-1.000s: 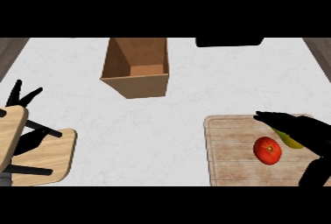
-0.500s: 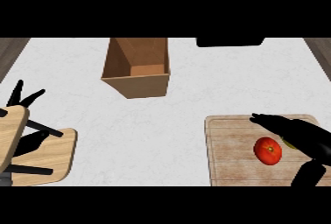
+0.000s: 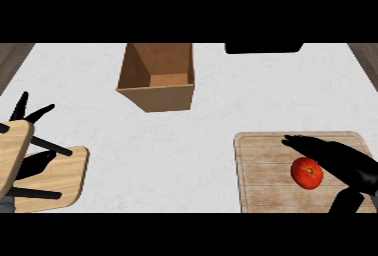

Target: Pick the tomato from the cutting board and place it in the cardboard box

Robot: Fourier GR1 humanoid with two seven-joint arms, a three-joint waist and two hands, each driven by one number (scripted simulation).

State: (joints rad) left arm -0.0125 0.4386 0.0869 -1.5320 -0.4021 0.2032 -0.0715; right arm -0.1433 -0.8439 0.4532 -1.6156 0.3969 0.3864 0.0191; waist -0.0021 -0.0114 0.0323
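Observation:
A red tomato [image 3: 307, 173] lies on the wooden cutting board [image 3: 262, 175] at the lower right of the counter. My right hand [image 3: 339, 160] hovers over the board, its fingers stretched past the tomato's upper right side and its thumb low at the tomato's right; the hand stays open around it and covers its right edge. The open cardboard box [image 3: 157, 76] stands at the upper middle of the counter, nothing visible inside. My left hand [image 3: 28, 114] rests at the left edge with its fingers up and straight.
A two-tier wooden shelf [image 3: 37, 165] with dark posts fills the lower left by the counter's edge. A dark object [image 3: 263, 47] sits at the counter's far edge, right of the box. White marbled counter lies between box and board.
My right hand has shifted left and lower over the tomato, its fingers now reaching further across the board. The tomato, the box and the left hand have stayed in place.

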